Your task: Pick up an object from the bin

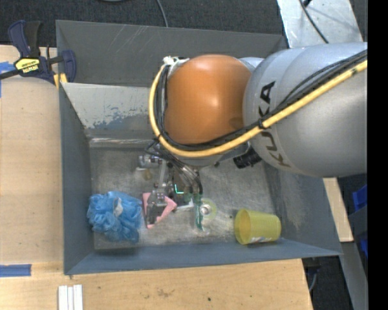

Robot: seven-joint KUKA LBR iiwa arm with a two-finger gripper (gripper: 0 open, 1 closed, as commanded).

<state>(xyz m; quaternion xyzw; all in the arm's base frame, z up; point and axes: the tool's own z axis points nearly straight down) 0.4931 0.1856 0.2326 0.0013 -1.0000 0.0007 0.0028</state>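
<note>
Pincer low at pink scrap; cannot tell whether clenched. Blue puff just beside, yellow cup farther off. Best centre squarely on the scrap.

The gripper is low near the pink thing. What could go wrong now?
The gripper sits at the small pink piece, and the blue fluffy ball lies close beside it, so the fluff might snag. The clear greenish thing on its other side could get knocked away.
</note>
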